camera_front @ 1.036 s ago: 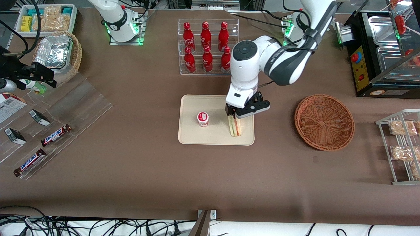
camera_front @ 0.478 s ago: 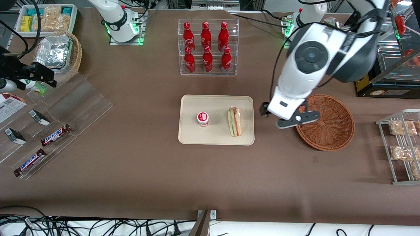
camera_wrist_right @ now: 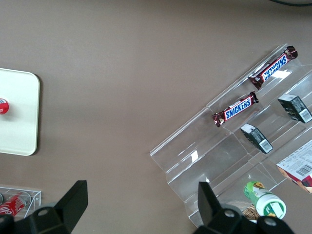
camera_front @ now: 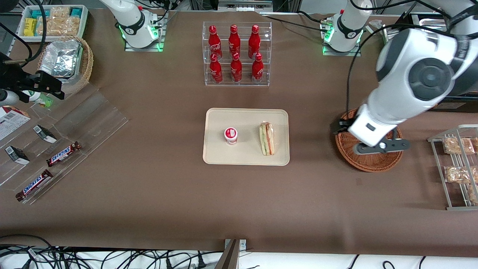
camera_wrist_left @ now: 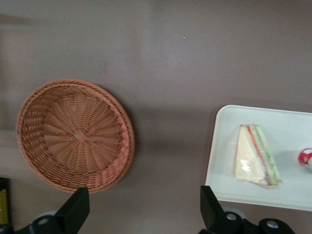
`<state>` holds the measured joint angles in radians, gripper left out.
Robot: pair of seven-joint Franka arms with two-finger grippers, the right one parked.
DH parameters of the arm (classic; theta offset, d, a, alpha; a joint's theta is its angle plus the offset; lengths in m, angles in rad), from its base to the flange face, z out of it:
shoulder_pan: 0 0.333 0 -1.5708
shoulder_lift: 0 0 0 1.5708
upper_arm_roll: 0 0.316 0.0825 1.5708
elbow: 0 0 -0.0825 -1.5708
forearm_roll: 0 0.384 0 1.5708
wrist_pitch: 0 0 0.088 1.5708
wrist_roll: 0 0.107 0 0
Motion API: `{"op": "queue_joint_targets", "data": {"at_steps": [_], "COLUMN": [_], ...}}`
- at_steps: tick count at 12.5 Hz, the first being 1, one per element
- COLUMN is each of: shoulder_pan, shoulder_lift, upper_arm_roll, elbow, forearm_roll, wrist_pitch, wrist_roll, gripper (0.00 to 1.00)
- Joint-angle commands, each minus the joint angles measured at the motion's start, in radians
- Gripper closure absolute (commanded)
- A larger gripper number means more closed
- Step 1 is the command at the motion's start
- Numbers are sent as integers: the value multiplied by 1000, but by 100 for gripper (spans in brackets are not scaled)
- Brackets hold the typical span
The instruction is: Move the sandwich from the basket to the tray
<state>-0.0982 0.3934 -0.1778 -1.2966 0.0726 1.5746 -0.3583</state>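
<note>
The sandwich, a wrapped wedge with green and red filling, lies on the cream tray, beside a small red-lidded cup. The reddish-brown wicker basket has nothing in it and stands toward the working arm's end of the table. My gripper hangs open high above the table, over the basket's rim on the side toward the tray. Nothing is between its fingers.
A clear rack of red bottles stands farther from the front camera than the tray. A wire rack with bagged snacks and a black appliance flank the basket. An acrylic display with Snickers bars lies toward the parked arm's end.
The open gripper rose from the sandwich on the tray and swung sideways to above the basket. The sandwich stays on the tray.
</note>
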Motion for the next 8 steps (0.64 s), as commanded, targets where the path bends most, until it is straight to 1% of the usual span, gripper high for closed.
{"op": "queue_joint_targets", "data": {"at_steps": [1, 2, 4, 8], "shoulder_pan": [35, 37, 37, 37], "shoulder_lift": [-28, -30, -30, -28], "upper_arm_roll": [26, 49, 104, 110], "elbow": [8, 10, 10, 8], "forearm_roll": [-30, -31, -63, -56], "wrist_pitch": [-36, -53, -58, -58], "wrist_roll": [120, 151, 208, 268], "gripper": [0, 0, 0, 0]}}
